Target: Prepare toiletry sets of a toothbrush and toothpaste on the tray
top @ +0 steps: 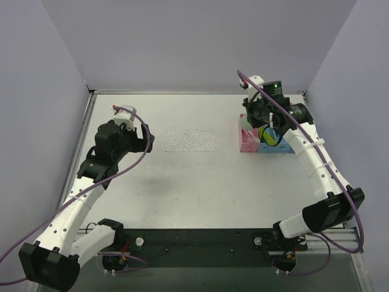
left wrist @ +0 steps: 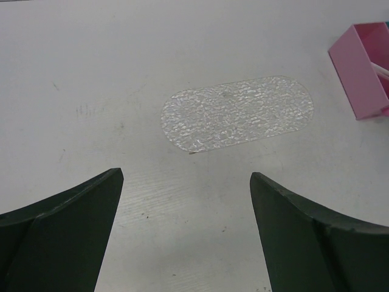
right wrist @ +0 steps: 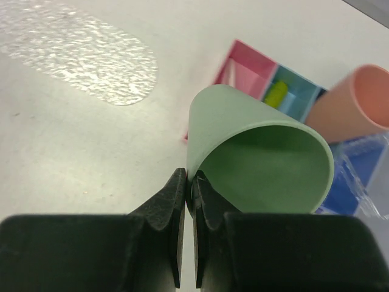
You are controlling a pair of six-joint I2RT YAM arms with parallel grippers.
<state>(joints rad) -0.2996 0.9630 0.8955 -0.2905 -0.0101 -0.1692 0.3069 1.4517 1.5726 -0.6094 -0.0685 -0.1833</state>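
Observation:
The clear bumpy tray lies flat and bare in the middle of the table, also seen in the left wrist view and the right wrist view. My left gripper hovers open just left of it, with nothing between its fingers. My right gripper is shut on the rim of a green cup, held tilted above the bins. A lime-green tube lies in the blue bin. A pale toothbrush end pokes out of the pink bin.
The pink bin and blue bin stand side by side right of the tray. A salmon cup lies behind the green cup. Grey walls close the table at the back and sides.

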